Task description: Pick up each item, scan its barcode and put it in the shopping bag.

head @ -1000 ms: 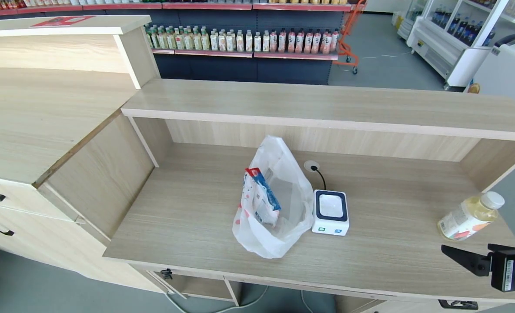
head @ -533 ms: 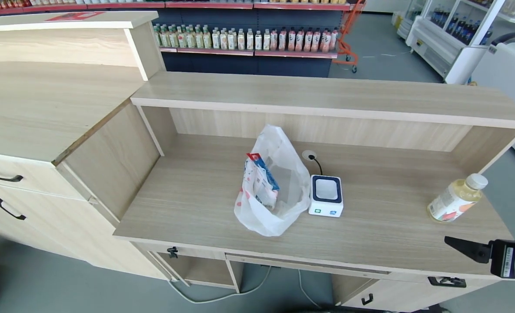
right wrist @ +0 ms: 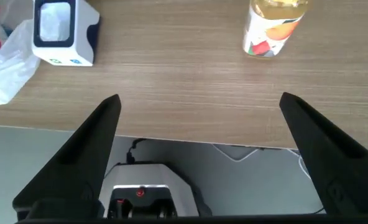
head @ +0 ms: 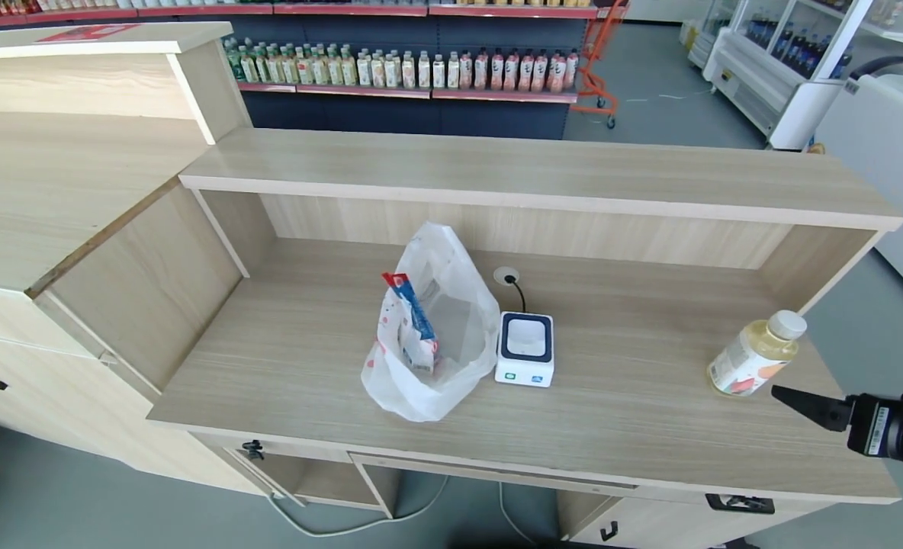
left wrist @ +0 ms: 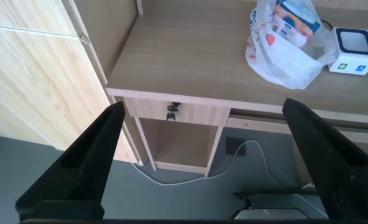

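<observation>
A white plastic shopping bag (head: 451,335) stands open at mid-counter with a red-and-blue snack packet (head: 408,320) upright inside it. Right beside the bag sits the white barcode scanner (head: 525,348), window facing up. A bottle of pale yellow drink (head: 756,354) stands upright near the counter's right end. My right gripper (head: 848,358) hangs open off the front right corner, short of the bottle (right wrist: 272,28), nothing between its fingers (right wrist: 78,168). My left gripper (left wrist: 204,104) is open and empty, higher than the counter's front left edge, with the bag (left wrist: 289,50) and the scanner (left wrist: 355,50) beyond it.
A raised ledge (head: 535,171) runs along the counter's back, with side walls at both ends. A taller cabinet (head: 78,175) adjoins on the left. The scanner's cable goes into a hole (head: 506,273) behind it. Drawers and a loose cable (left wrist: 190,177) lie under the counter.
The head camera has moved: the counter looks farther off and has slid left in the picture. Bag, scanner and bottle keep their places on the counter. The right gripper stays open.
</observation>
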Controlling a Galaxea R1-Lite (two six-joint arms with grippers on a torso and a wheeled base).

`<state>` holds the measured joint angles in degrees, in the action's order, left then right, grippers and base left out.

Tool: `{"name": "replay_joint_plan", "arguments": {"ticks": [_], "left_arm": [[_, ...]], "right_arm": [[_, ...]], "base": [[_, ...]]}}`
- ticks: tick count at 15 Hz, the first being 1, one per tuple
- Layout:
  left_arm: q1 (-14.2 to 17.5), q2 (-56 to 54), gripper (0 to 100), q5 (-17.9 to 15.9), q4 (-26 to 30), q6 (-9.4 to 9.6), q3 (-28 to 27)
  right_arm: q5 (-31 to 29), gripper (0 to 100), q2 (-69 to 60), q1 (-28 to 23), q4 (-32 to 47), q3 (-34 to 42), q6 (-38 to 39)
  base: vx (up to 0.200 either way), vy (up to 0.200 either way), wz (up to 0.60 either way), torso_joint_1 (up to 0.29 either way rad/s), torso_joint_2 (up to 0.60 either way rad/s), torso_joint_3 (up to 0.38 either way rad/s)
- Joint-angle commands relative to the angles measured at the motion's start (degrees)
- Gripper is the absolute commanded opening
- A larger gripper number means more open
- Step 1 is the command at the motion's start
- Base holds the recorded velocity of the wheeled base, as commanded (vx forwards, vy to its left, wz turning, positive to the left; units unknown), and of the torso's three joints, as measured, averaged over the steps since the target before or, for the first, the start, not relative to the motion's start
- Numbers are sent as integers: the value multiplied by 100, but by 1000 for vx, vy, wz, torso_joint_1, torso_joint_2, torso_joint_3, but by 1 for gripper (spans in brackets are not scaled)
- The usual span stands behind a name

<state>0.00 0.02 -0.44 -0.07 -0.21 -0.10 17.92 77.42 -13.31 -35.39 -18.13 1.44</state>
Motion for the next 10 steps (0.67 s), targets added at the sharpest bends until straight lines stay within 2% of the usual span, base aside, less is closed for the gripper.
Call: {"name": "replay_joint_plan", "arguments": {"ticks": [1,3,7,9,10], "left_arm": [[0,-2,100,0,-1,-6,1],[0,-2,100,0,-1,-6,1],[0,-2,100,9,-1,-23,1],[0,-2,100,9,-1,-23,1],[0,-2,100,9,-1,-23,1]], "right_arm": [[1,100,651,-145,-504,187,-241],[1,100,941,-189,-908,336,-284],[-25,100,1601,-339,-1594,442,-575],[-122,100,2339,-532,-2754,705,-873],[-122,100,2479,-532,-3000,776,-873]], "base": [[0,-200,0,2,2,2],[0,-200,0,2,2,5],[0,0,0,0,0,0],[0,0,0,0,0,0],[0,0,0,0,0,0]]}}
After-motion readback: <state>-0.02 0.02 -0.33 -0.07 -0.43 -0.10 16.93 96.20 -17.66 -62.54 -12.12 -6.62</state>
